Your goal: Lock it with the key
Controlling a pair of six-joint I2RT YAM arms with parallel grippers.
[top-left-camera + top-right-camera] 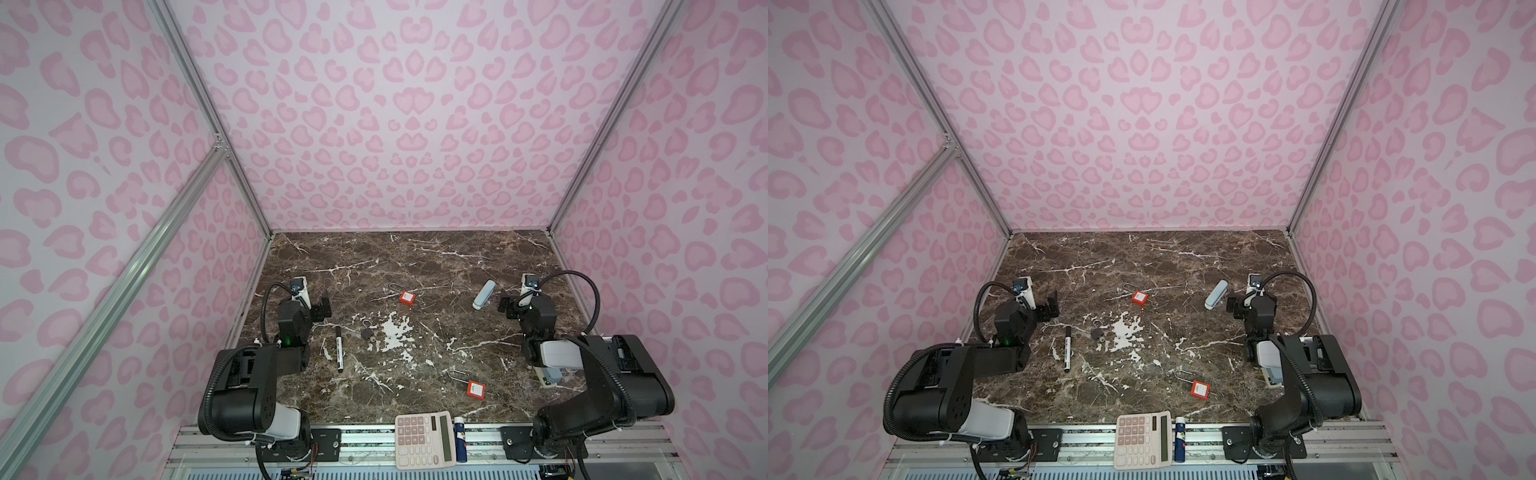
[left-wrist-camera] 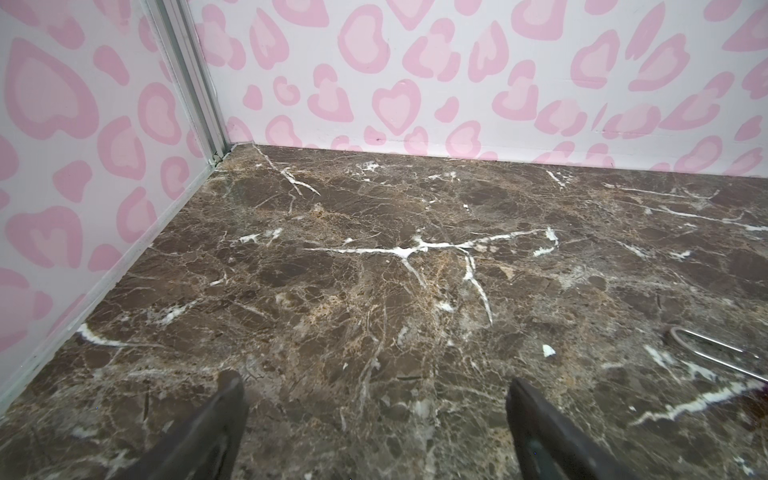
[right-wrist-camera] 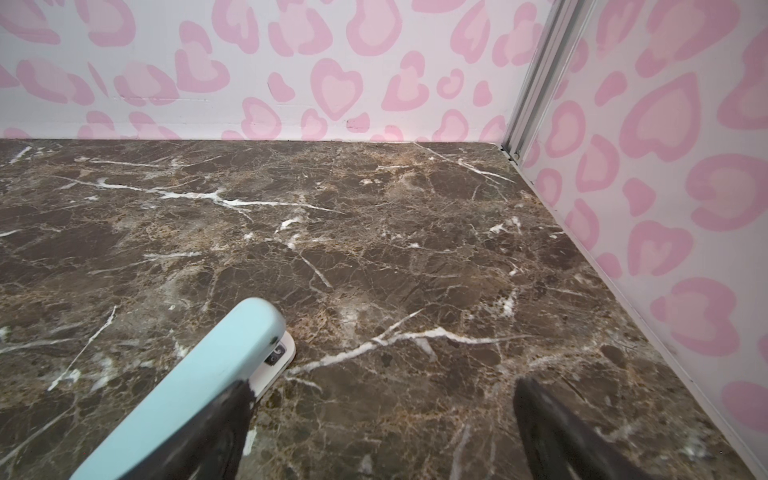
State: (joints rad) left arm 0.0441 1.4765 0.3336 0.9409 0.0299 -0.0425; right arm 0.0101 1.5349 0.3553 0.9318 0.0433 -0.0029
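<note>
The counter (image 1: pixel 415 266) is brown marble veined white; walls (image 1: pixel 415 104) show pink hearts; far padlock (image 1: pixel 407 297) and near padlock (image 1: pixel 476 390) are red.

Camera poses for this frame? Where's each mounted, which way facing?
Top views: high at the front, looking down and back at the table; left arm and right arm show.
Left wrist: low, faces back-left corner; open left gripper shows.
Right wrist: low, faces back-right corner; open right gripper shows.
Shared: stapler, in right wrist and both top views.

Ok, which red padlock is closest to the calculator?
The near red padlock, just beyond the calculator; the far red padlock lies past the small dark padlock.
</note>
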